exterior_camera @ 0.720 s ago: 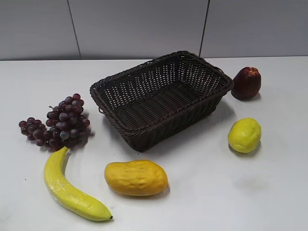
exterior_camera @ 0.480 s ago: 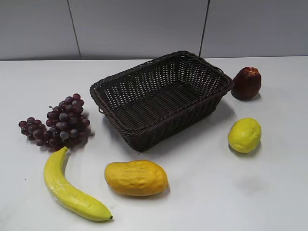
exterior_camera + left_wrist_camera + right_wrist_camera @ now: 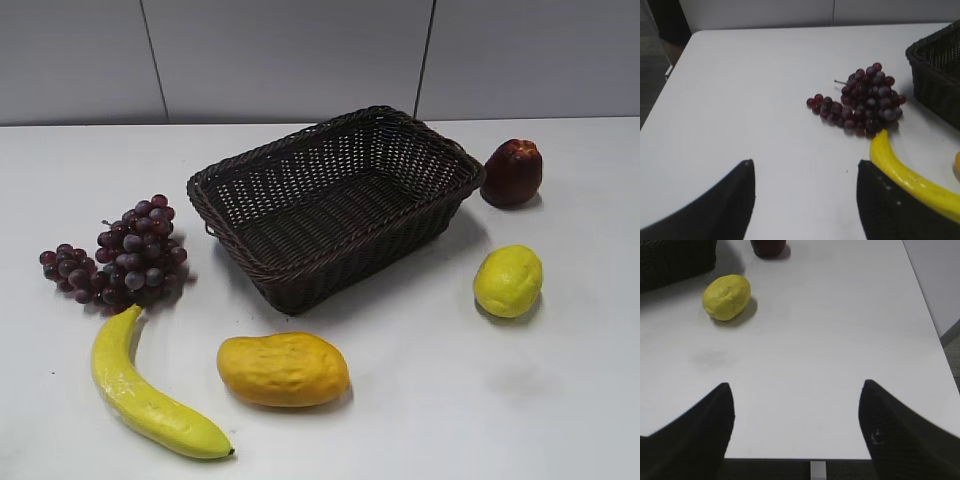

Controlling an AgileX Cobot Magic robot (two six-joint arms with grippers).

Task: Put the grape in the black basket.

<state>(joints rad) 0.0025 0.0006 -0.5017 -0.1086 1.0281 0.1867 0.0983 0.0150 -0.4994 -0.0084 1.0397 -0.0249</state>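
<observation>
You're looking at the grape [image 3: 118, 254] lying on the white table [image 3: 420, 400], off to the left of the black basket [image 3: 335, 200] and clear of its wall. The basket sits near the middle, nothing inside it. Just below the grape, the tip of the banana [image 3: 145, 390] comes up close to the bunch, and the mango [image 3: 283, 369] lies in front of the basket. Over on the right you've got the lemon [image 3: 508, 281], with the dark red apple [image 3: 512, 172] behind it, right beside the basket's far corner.

From your left wrist view, the left end effector [image 3: 805, 200] has its fingers spread wide apart, holding nothing, above bare table, with the grape [image 3: 860, 102] ahead and a bit to the right, well apart from it. The banana [image 3: 905, 177] runs past the right finger.

From your right wrist view, the right end effector [image 3: 795, 427] is also spread wide and empty, near the table's edge, with the lemon [image 3: 726, 297] ahead to the left.
</observation>
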